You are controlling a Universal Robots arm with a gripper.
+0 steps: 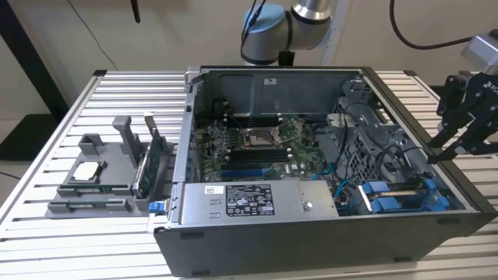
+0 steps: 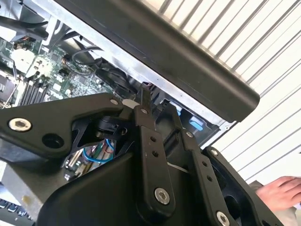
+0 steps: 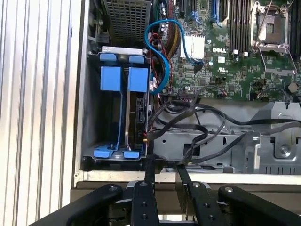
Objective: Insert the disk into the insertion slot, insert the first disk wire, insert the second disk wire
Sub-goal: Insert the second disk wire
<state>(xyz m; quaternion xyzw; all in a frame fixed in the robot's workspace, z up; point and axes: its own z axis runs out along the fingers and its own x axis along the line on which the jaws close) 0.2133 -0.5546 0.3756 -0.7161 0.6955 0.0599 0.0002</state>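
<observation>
your gripper (image 1: 447, 153) hangs at the exterior view's right edge, about mid-height, just outside the open computer case (image 1: 311, 239) and above its right wall. in both wrist views its black fingers stand a little apart with nothing between them (image 3: 164, 168) (image 2: 157, 101).

the insertion slot (image 3: 109, 123) is the grey metal bay in the case's lower right corner in the exterior view (image 1: 447, 204). in the first wrist view you can see the disk (image 3: 137, 117) standing edge-on inside it, clipped in its blue frame beside a second blue frame, with bare bay space on its other side. the fingertips (image 3: 149, 165) point at the case wall just outside the bay, apart from the disk.

a blue cable (image 3: 162, 42) loops from the motherboard (image 1: 257, 140) toward the disk, and black cables (image 3: 188, 125) lie across the metal beside it; you cannot tell whether any of them is plugged in.

in the exterior view the grey power-supply box (image 1: 257, 199) lies along the case's front edge, and a grey tray (image 1: 93, 201) of parts sits on the slatted table (image 1: 78, 245) at lower left. a person's hand (image 2: 280, 193) rests on the slats in the second wrist view.
</observation>
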